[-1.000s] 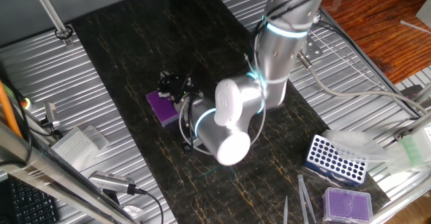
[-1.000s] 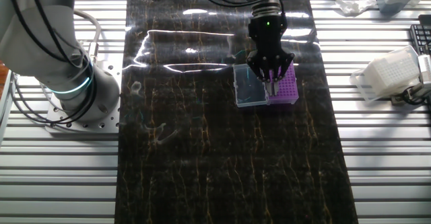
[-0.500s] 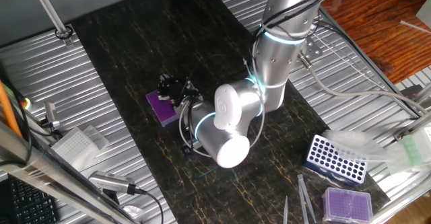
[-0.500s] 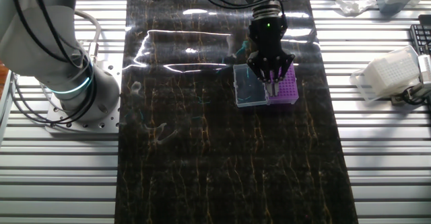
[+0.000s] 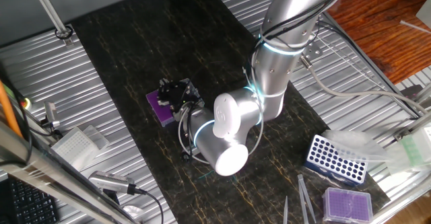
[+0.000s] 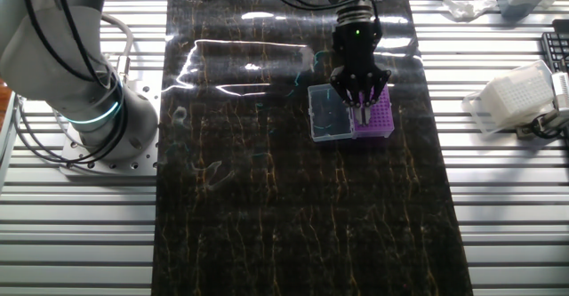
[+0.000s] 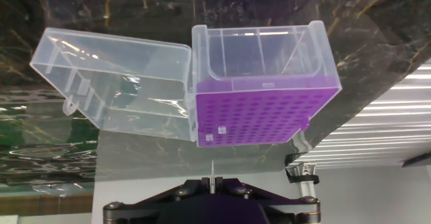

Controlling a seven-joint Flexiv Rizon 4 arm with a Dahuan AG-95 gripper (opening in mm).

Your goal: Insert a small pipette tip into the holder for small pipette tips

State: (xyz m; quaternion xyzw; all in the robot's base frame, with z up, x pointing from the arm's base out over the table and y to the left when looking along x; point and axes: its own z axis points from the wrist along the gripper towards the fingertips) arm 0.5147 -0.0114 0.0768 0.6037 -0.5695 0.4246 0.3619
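The tip [image 7: 211, 171] is pinched upright in the closed gripper [image 6: 359, 108] over the holder [image 7: 264, 113] mid-mat; a slight misalignment could jam it against the grid.

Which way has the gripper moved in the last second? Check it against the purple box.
Yes, slightly. In the other fixed view the gripper has crept toward the right of the picture over the purple box, which hasn't moved; its fingertips sit a little further onto the grid.
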